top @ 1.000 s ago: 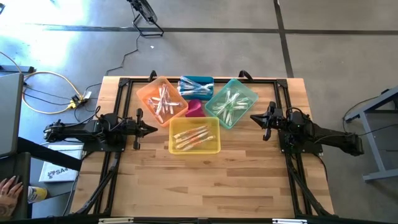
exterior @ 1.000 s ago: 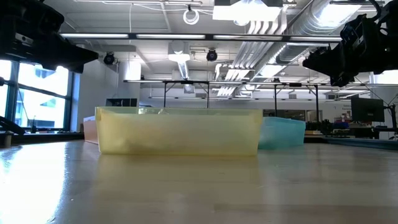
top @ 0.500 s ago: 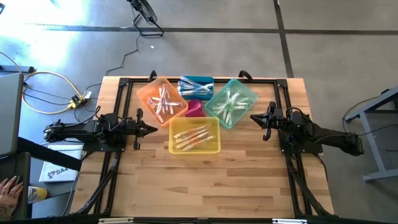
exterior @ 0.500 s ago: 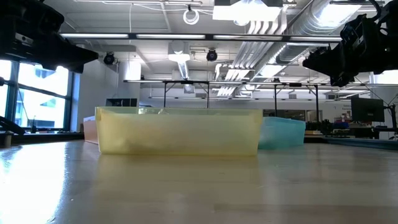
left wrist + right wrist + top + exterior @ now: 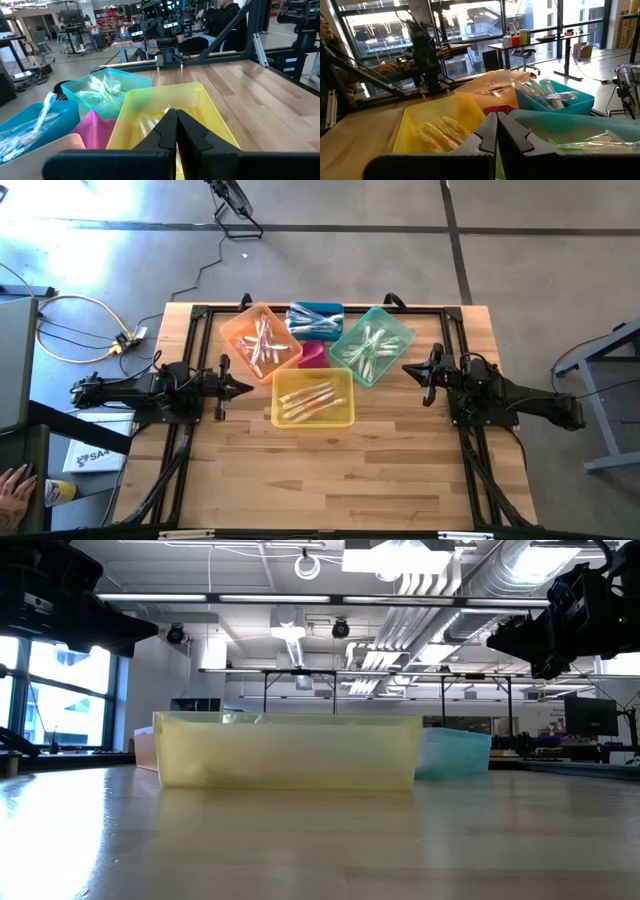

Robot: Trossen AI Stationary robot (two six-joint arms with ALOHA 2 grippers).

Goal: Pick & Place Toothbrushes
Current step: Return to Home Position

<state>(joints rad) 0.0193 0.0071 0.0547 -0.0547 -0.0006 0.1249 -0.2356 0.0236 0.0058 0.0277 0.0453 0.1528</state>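
From above, we see a pale plank counter [image 5: 330,480] with a black frame, set on a grey concrete floor [image 5: 520,240] where a yellow cable [image 5: 70,305] loops. The yellow bin [image 5: 313,424] sits mid-counter. On its far side cluster the orange bin [image 5: 236,322], blue bin [image 5: 316,307], teal bin [image 5: 402,330] and a small pink bin [image 5: 314,356], all thin-walled translucent plastic. The toothbrushes [image 5: 312,400] lie in loose heaps inside the yellow, orange, blue and teal bins, slim sticks in clear wrappers. The left arm [image 5: 150,392] lies left of the yellow bin and the right arm [image 5: 490,392] right of it, both apart from it.

At counter height, the yellow bin's cloudy long wall fills the middle, with glossy wood in front of it. Beyond it are windows [image 5: 60,690] and ceiling ducts [image 5: 500,570].

Past the left wrist, the left jaws are pressed together, holding nothing, aimed over the yellow bin. A seated person [image 5: 225,15] shows beyond the counter.

Past the right wrist, the right jaws are likewise closed and empty, just short of the teal bin, where crinkled wrappers glint.
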